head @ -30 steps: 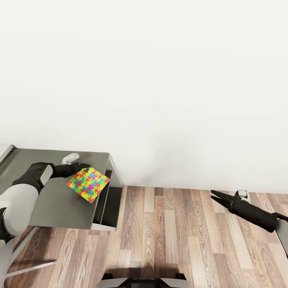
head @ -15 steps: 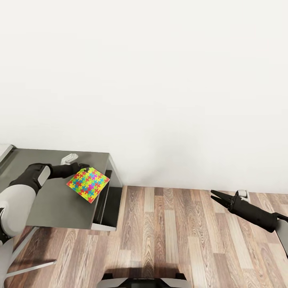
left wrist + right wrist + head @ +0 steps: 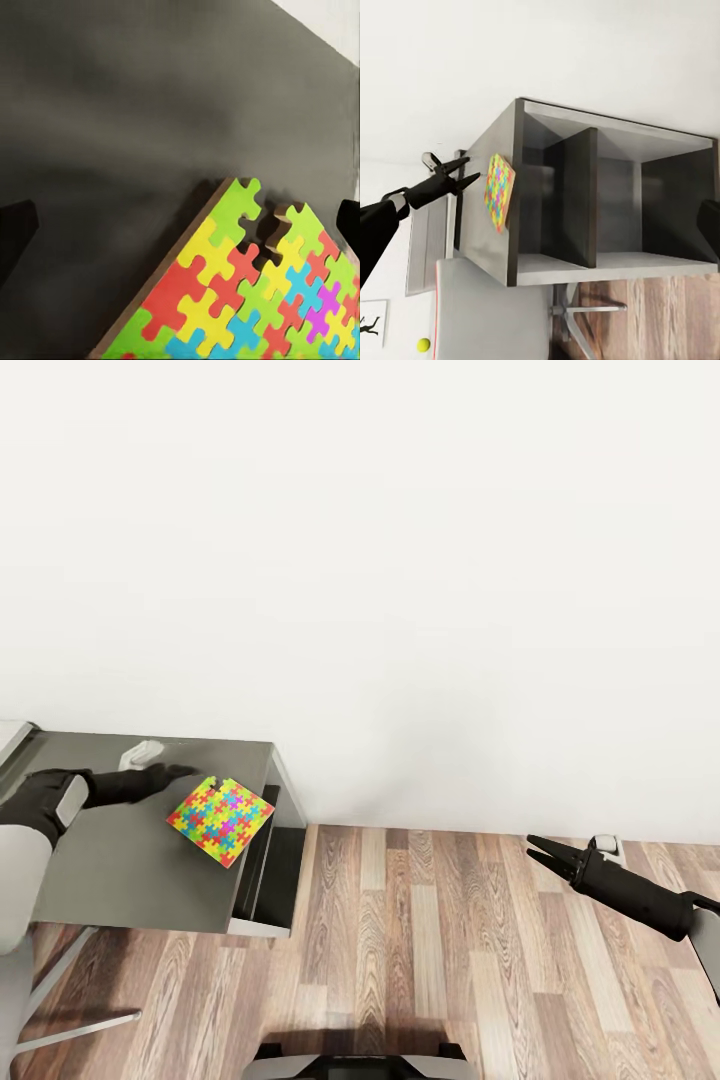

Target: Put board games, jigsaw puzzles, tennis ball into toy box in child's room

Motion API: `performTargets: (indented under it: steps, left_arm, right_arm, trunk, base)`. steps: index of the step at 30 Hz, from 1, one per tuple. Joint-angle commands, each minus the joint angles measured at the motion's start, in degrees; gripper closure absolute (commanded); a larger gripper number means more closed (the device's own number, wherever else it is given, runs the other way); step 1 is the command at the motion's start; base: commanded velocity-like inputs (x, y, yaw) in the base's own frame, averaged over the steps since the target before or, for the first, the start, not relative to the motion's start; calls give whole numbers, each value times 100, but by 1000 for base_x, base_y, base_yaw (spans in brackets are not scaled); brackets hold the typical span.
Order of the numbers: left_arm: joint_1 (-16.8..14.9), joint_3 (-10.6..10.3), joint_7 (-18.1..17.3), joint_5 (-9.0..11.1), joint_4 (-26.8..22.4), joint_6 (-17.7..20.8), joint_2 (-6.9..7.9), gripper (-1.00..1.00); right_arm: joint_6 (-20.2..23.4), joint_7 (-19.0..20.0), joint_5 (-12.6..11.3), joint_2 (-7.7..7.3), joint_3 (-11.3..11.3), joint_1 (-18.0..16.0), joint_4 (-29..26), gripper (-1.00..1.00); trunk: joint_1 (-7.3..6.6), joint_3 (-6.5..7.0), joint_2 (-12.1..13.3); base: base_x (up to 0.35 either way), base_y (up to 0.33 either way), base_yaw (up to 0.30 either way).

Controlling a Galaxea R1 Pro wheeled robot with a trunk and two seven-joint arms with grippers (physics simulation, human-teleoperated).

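Note:
One jigsaw puzzle [image 3: 220,820] lies flat on the dark grey cabinet section of the table [image 3: 120,860], its right corner close to the cabinet's edge. My left gripper [image 3: 185,770] hovers just left of the puzzle's far corner, open and holding nothing. In the left wrist view the puzzle [image 3: 240,292] lies ahead of the spread fingertips [image 3: 15,232], apart from them. My right gripper [image 3: 533,846] hangs open over the wood floor far to the right. From the right wrist the puzzle [image 3: 497,191], the left gripper [image 3: 465,171] and a small tennis ball [image 3: 424,344] show.
The cabinet has open dark compartments [image 3: 615,202] below its top. A light grey slab [image 3: 10,735] adjoins the cabinet at the far left. A white wall [image 3: 400,560] stands behind, and wood-plank floor [image 3: 450,960] spreads to the right. A white slanted leg [image 3: 60,1025] stands below.
My left gripper has drawn back to the left, away from the puzzle's far corner where it was. The puzzle stays where it lay. The right arm has not moved.

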Motion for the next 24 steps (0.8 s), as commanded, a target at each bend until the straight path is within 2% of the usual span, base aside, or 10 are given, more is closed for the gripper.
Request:
performTargets:
  steps: [1,2,3,8,12,14,17,21,24]
  left_arm:
    - [-4,42,-115,-27,-10,42,40,-100]
    - [-4,45,-410,-25,-53,51,158,-100]
    - [-4,46,-514,-24,-74,56,196,-100]
    - [-6,46,-1482,-29,-264,184,542,-100]
    - [-7,51,-1937,-22,-317,279,777,-100]
    - [-7,81,-2091,-18,-347,310,825,-100]
    - [-1,159,-2505,-18,-386,434,859,-100]
    - [5,172,-3485,-44,-415,618,841,-100]
    - [12,133,-3974,-66,-426,657,812,-100]
  right_arm:
    - [23,18,4,0,-4,-4,0,-100]
    - [23,18,4,1,-4,-4,-1,-100]
    - [23,16,4,1,-4,-4,-1,-100]
    - [-40,3,7,6,3,-4,4,-100]
    - [-354,10,4,15,14,-4,6,-100]
    - [-446,2,0,23,20,1,24,-100]
    - [-581,-11,8,61,53,1,154,-100]
    - [-911,-34,12,95,257,0,496,-100]
    - [-1041,-48,13,107,474,0,702,-100]
  trunk:
    - [3,-8,-9]
    - [3,-8,-9]
    - [3,-8,-9]
    - [3,-8,-9]
    - [3,-8,-9]
    - [3,-8,-9]
    - [3,-8,-9]
    - [3,-8,-9]
    - [3,-8,-9]
  base:
    - [0,0,0]
    - [0,0,0]
    - [0,0,0]
    - [0,0,0]
    - [0,0,0]
    - [0,0,0]
    - [0,0,0]
    - [0,0,0]
    - [0,0,0]
